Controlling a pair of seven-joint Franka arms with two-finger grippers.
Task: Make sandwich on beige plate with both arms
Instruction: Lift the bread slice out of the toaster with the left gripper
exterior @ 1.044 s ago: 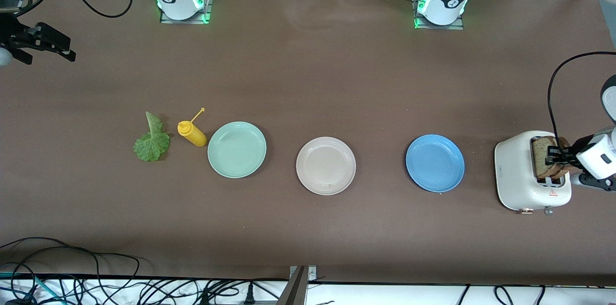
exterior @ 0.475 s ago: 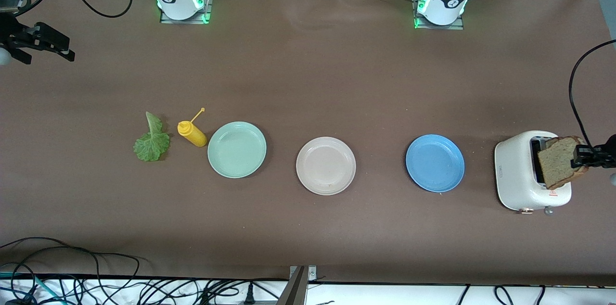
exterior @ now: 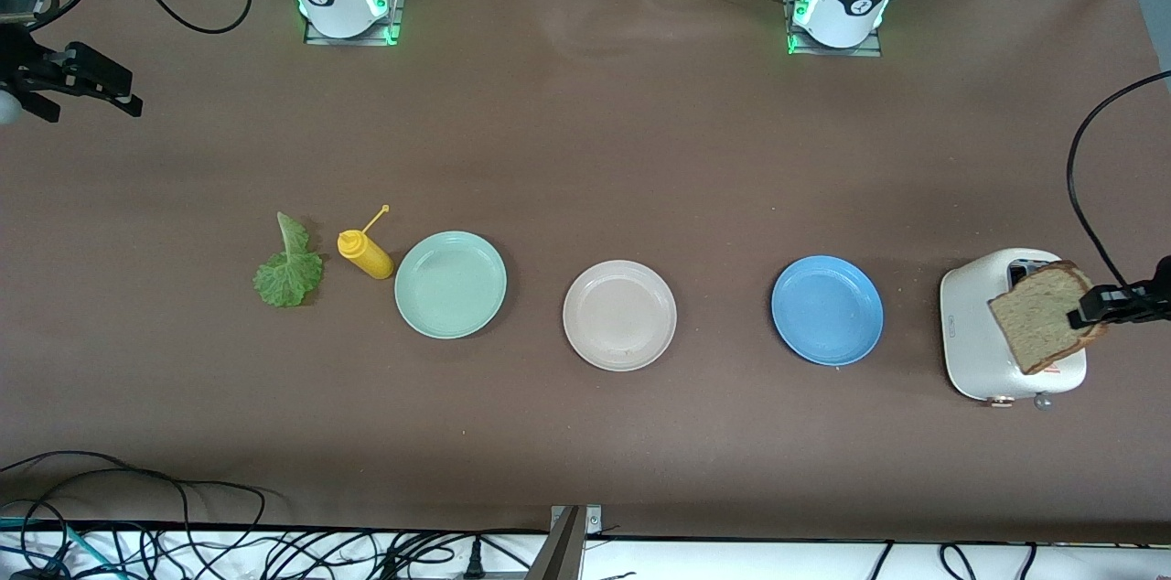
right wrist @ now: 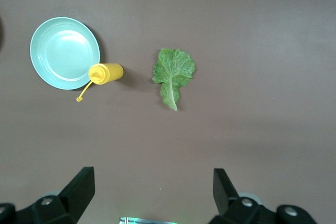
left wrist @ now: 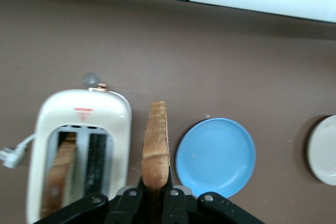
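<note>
My left gripper (exterior: 1090, 309) is shut on one edge of a tan bread slice (exterior: 1038, 326) and holds it in the air over the white toaster (exterior: 974, 351). In the left wrist view that bread slice (left wrist: 156, 140) stands edge-on between the fingers of the left gripper (left wrist: 156, 186). A second slice (left wrist: 56, 174) sits in one toaster slot. The beige plate (exterior: 619, 315) lies bare at mid-table. The lettuce leaf (exterior: 288, 271) lies flat toward the right arm's end. My right gripper (right wrist: 155, 190) waits open high above the table near the lettuce (right wrist: 174, 72).
A blue plate (exterior: 827, 310) lies between the beige plate and the toaster. A mint-green plate (exterior: 450, 284) and a tipped yellow squeeze bottle (exterior: 366, 254) lie between the beige plate and the lettuce. Cables run along the table edge nearest the front camera.
The left gripper has drawn the bread slice up out of the toaster slot and carried it slightly toward the blue plate. The right arm has not moved.
</note>
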